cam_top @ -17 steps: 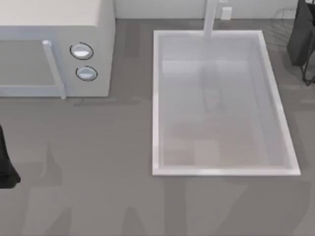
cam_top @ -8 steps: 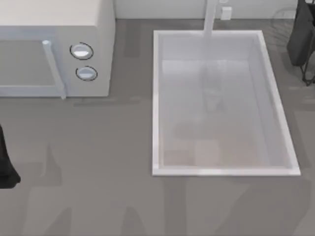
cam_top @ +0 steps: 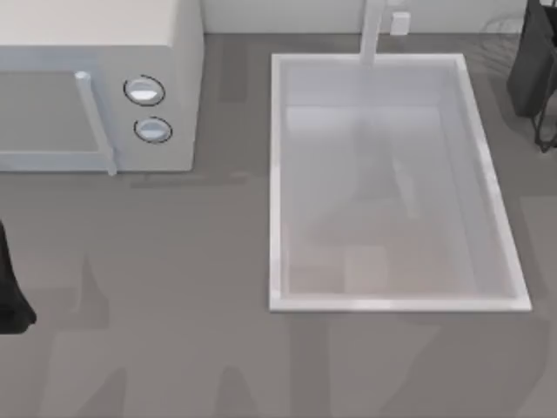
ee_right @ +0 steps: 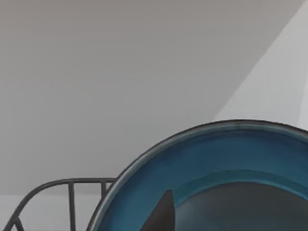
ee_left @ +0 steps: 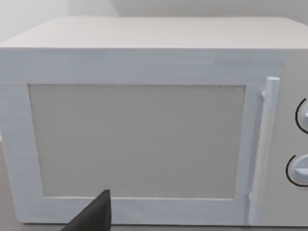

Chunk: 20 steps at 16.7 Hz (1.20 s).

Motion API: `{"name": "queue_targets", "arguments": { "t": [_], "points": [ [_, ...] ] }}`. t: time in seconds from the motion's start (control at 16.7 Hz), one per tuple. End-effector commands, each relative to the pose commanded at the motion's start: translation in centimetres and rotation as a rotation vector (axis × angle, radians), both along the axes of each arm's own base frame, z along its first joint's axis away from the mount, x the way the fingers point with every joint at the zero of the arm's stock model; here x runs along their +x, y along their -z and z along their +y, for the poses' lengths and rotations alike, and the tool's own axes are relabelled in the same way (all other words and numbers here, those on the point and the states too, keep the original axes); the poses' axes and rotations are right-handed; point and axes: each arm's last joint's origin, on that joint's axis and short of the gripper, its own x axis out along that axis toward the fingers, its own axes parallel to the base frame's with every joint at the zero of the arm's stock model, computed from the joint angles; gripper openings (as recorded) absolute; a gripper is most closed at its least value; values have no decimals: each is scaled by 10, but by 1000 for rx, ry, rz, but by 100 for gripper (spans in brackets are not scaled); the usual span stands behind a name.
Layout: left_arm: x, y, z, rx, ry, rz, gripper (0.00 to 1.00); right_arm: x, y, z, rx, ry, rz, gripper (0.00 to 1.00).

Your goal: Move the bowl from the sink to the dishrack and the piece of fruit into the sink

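Observation:
The blue bowl [ee_right: 216,163] with its thin dark rim looms close in the right wrist view, its inside turned toward the camera. My right gripper [ee_right: 162,215] is shut on the bowl, with one dark finger lying against the inside. A dark wire of the dishrack [ee_right: 62,185] runs just beside and below the bowl. From above, my right arm [cam_top: 533,61] is at the far right back corner, past the white sink [cam_top: 277,174], whose basin holds nothing. The piece of fruit is out of view. My left arm [cam_top: 10,296] is parked at the table's left edge.
A white microwave [cam_top: 96,87] with two round knobs stands at the back left, and it also faces the left wrist camera as the microwave [ee_left: 144,134]. The white faucet post [cam_top: 372,30] rises at the sink's back rim. Grey countertop [cam_top: 174,305] lies in front.
The faint shadow inside the basin has drifted to the right. Both arms look almost unmoved from above.

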Motion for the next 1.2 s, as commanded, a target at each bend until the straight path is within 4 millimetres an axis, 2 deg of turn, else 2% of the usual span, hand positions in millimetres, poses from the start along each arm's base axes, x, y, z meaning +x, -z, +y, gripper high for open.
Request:
{"name": "queue_targets", "arguments": {
  "t": [0.06,0.12,0.66,0.78,0.96,1.2],
  "points": [
    [0,0,0,0,0,0,100,0,0,0,0,0,0,98],
    [0,0,0,0,0,0,100,0,0,0,0,0,0,100],
    [0,0,0,0,0,0,100,0,0,-1,0,2,0,100],
    [0,0,0,0,0,0,100,-5,-5,3,2,0,0,100],
    [0,0,0,0,0,0,100,-27,-22,16,9,1,4,100],
    [0,0,0,0,0,0,100,-80,-43,40,24,16,21,100]
  ]
}}
